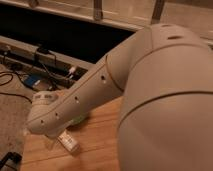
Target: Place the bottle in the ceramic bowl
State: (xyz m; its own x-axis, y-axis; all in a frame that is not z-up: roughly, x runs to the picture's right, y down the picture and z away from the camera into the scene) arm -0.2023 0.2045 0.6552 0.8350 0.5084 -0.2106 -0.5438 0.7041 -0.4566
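The bottle (pixel 68 142) is small and white and lies on its side on the wooden table (pixel 97 142), near the table's left front. My white arm (pixel 85 97) reaches down and left across the view. Its wrist ends above and left of the bottle. The gripper (pixel 51 135) sits under the wrist, well above the table and mostly hidden by the arm. A green sliver of the ceramic bowl (pixel 80 119) shows under the forearm, just behind the bottle. The rest of the bowl is hidden.
The table's left edge (pixel 26 145) drops to a grey floor with dark cables (pixel 12 80) and a blue object (pixel 33 81). A dark low ledge with a rail (pixel 60 60) runs along behind the table. My arm's large shoulder (pixel 170 100) blocks the right side.
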